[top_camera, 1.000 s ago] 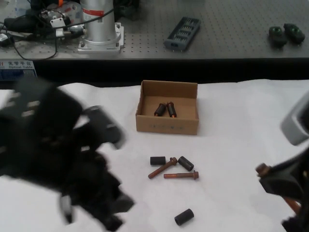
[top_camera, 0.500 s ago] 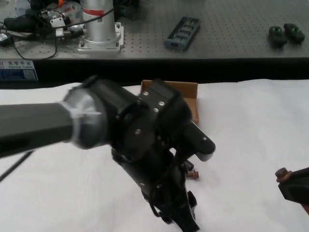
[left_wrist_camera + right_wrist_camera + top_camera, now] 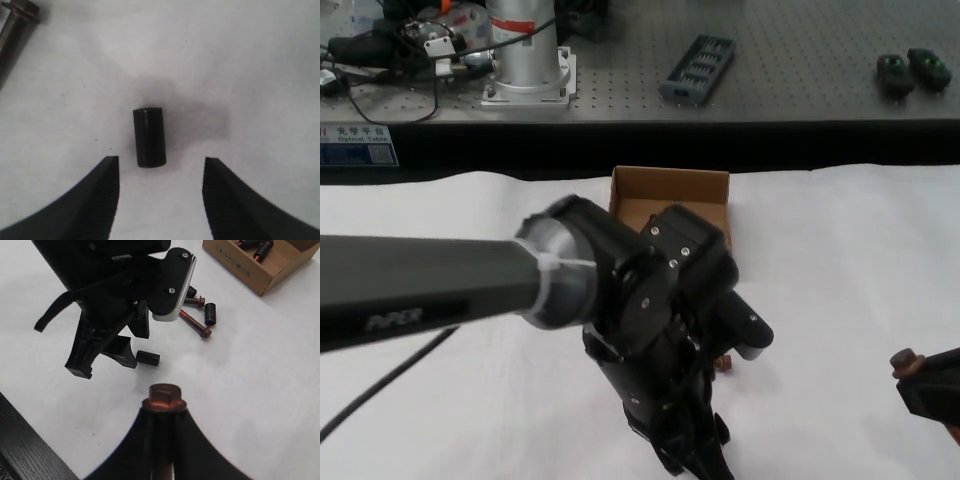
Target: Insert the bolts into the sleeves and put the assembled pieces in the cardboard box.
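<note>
Left end effector point(image 3: 160, 170) newly astride lone sleeve point(image 3: 149, 137)

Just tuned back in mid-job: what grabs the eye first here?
The left arm looms across the high view, the left pincer open over a black sleeve on the white cloth. At that view's lower right, the right pincer is shut on a brown bolt, head sticking out.
</note>
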Controlling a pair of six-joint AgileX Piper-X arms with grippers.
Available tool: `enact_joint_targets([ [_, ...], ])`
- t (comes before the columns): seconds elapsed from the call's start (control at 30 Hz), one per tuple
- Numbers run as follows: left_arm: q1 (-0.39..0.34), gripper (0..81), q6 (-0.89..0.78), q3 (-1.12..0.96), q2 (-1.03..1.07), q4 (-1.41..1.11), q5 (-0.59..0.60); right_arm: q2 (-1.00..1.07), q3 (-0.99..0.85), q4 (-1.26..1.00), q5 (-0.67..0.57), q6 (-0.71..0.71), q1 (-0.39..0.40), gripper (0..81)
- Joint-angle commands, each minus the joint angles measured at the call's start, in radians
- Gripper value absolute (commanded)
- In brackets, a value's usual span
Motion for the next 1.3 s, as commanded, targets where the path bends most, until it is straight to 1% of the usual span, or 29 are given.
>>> enact_joint_targets([
  [0.0, -0.004, 38.4, -0.005, -0.011, 0.028, -0.019, 0.000, -0.010, -0.005, -0.008, -0.002, 0.000, -0.003, 1.8],
  [0.4, -0.004, 38.4, -0.005, -0.012, 0.106, -0.119, -0.001, -0.010, -0.005, -0.008, -0.007, 0.000, -0.003, 1.8],
  [0.5, -0.004, 38.0, -0.033, -0.012, 0.118, -0.132, -0.001, -0.010, -0.005, -0.008, -0.007, 0.000, -0.003, 1.8],
  [0.6, -0.004, 31.4, -0.057, -0.012, 0.119, -0.124, -0.001, -0.010, -0.005, -0.008, -0.007, 0.000, -0.003, 1.8],
  [0.67, -0.004, 24.6, -0.057, -0.012, 0.119, -0.118, -0.001, -0.010, -0.005, -0.008, -0.007, 0.000, -0.003, 1.8],
  [0.73, -0.004, 19.8, -0.057, -0.012, 0.119, -0.101, -0.001, -0.010, -0.005, -0.008, -0.007, 0.000, -0.003, 1.8],
  [0.8, -0.004, 18.1, -0.057, -0.012, 0.119, -0.076, -0.001, -0.010, -0.005, -0.008, -0.007, 0.000, -0.003, 1.8],
  [0.93, -0.004, 18.1, -0.043, -0.012, 0.119, -0.020, -0.001, -0.010, -0.005, -0.008, -0.006, -0.002, -0.003, 1.8],
  [1.0, -0.004, 16.0, -0.032, -0.012, 0.119, 0.001, -0.004, -0.010, -0.005, -0.008, -0.006, -0.002, -0.003, 1.8],
  [1.03, -0.004, 12.8, -0.032, -0.012, 0.119, 0.008, -0.004, -0.010, -0.005, -0.008, -0.006, -0.002, -0.003, 1.8],
  [1.1, -0.004, 1.6, -0.032, -0.012, 0.110, 0.026, 0.001, -0.010, -0.005, -0.008, -0.002, -0.002, -0.003, 1.8],
  [1.13, -0.004, 0.4, -0.032, -0.012, 0.103, 0.033, 0.004, -0.010, -0.005, -0.008, 0.000, -0.002, -0.003, 1.8],
  [1.2, -0.004, 0.7, -0.032, -0.012, 0.078, 0.051, 0.032, -0.010, -0.005, -0.008, 0.000, -0.002, -0.003, 1.8],
  [1.27, -0.004, 0.7, -0.034, -0.012, 0.045, 0.069, 0.035, -0.010, -0.005, -0.008, 0.000, -0.002, -0.003, 1.8],
])
